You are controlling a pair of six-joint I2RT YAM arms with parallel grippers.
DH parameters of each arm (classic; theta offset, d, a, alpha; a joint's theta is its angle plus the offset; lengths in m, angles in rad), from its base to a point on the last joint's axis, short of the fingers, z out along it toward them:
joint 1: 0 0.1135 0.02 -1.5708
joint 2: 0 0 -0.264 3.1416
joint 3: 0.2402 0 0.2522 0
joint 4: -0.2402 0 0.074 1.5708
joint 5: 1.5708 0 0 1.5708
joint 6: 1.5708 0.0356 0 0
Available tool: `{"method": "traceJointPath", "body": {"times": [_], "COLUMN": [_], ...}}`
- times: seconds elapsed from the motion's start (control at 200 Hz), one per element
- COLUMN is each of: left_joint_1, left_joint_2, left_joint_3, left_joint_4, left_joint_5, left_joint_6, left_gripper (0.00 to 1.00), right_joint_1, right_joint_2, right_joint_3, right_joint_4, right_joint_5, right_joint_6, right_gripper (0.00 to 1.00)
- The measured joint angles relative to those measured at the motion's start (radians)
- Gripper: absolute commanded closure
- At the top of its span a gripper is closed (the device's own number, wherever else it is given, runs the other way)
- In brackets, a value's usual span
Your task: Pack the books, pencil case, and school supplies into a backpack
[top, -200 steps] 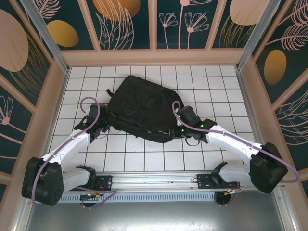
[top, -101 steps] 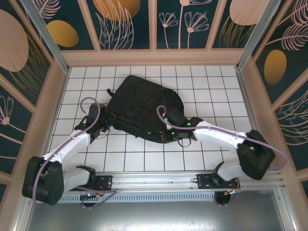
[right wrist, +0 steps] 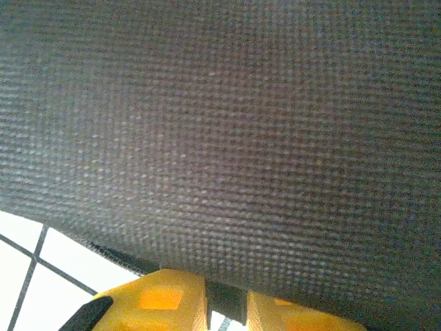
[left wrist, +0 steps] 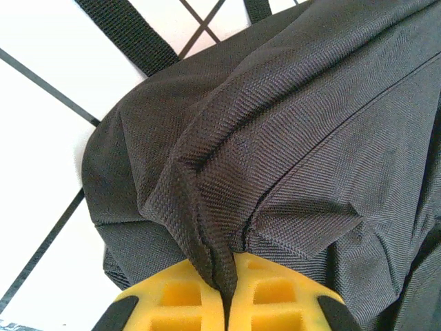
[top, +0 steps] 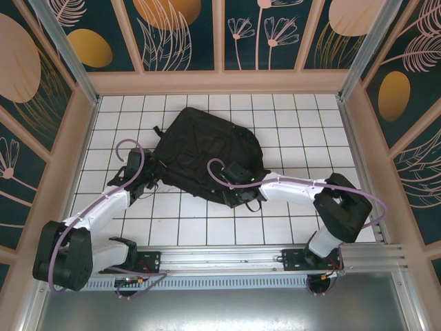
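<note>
The black backpack (top: pixel 207 148) lies flat in the middle of the white tiled table. My left gripper (top: pixel 152 178) is at its left edge; in the left wrist view this gripper (left wrist: pixel 226 279) is shut on a pinched fold of the backpack's fabric (left wrist: pixel 289 138). My right gripper (top: pixel 233 194) is at the bag's near edge. Its yellow fingers (right wrist: pixel 165 300) are part open around a small black tab (right wrist: pixel 226 300) of the backpack, just under the fabric (right wrist: pixel 227 124) and beside a zip line (right wrist: pixel 103 252). The books and school supplies are hidden or out of view.
Pink-framed patterned walls (top: pixel 220 79) close in the table on three sides. A black strap (left wrist: pixel 127 34) lies on the tiles left of the bag. Bare white tiles (top: pixel 303 124) surround the backpack, and the arms' rail (top: pixel 220 258) runs along the near edge.
My right gripper has slid leftward along the backpack's near edge, from right of centre to about the middle. The left gripper has kept its hold, and the bag shifted slightly.
</note>
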Motion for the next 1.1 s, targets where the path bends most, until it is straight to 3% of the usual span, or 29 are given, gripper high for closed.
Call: {"method": "traceJointPath", "body": {"times": [0.165, 0.305, 0.375, 0.661, 0.941, 1.096], "left_joint_1": [0.0, 0.0, 0.0, 0.0, 0.0, 0.0], "left_joint_2": [0.008, 0.015, 0.016, 0.02, 0.026, 0.032], "left_joint_3": [0.0, 0.0, 0.0, 0.002, 0.013, 0.016], "left_joint_4": [0.005, 0.005, 0.005, 0.003, -0.011, -0.014], "left_joint_5": [-0.01, -0.011, -0.013, -0.019, -0.02, -0.017], "left_joint_6": [0.008, 0.014, 0.016, 0.026, 0.026, 0.026], "left_gripper": [1.0, 1.0, 1.0, 1.0, 1.0, 1.0], "right_joint_1": [0.015, 0.03, 0.017, -0.076, -0.093, -0.093], "right_joint_2": [-0.132, -0.381, -0.418, -0.186, -0.101, -0.041], "right_joint_3": [-0.058, -0.172, -0.173, -0.097, -0.092, -0.079], "right_joint_4": [0.071, 0.235, 0.282, 0.275, 0.252, 0.263], "right_joint_5": [-0.016, -0.04, -0.06, -0.169, -0.217, -0.202], "right_joint_6": [-0.103, -0.269, -0.344, -0.475, -0.477, -0.47], "right_gripper": [0.82, 0.98, 1.0, 1.0, 1.0, 0.88]}}
